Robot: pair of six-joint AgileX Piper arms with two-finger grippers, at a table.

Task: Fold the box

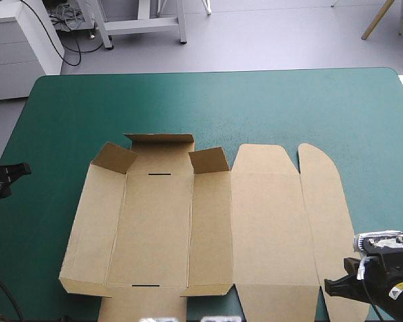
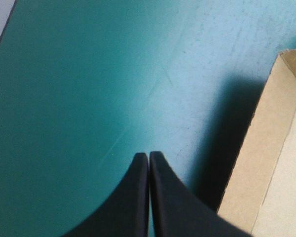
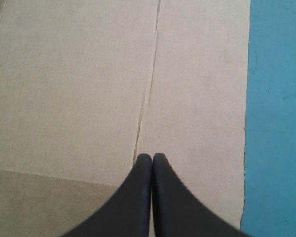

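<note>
The brown box (image 1: 208,221) lies as a cut sheet across the middle of the teal-green table (image 1: 255,107). Its left part has two small corner flaps and a far flap raised, and its wide right panels lie flat. My left gripper (image 1: 23,170) is shut at the table's left edge, off the board. In the left wrist view the left gripper (image 2: 149,154) points over bare cover with the box's raised left wall (image 2: 259,158) beside it. My right gripper (image 1: 330,287) is shut at the box's near right corner. In the right wrist view the right gripper (image 3: 152,156) hovers over a crease in the board (image 3: 79,89).
The table's rounded far edge (image 1: 215,72) runs across the back. A white drawer cabinet (image 1: 17,47) stands on the floor beyond the far left corner. The table's left edge (image 2: 1,42) shows ahead of the left gripper.
</note>
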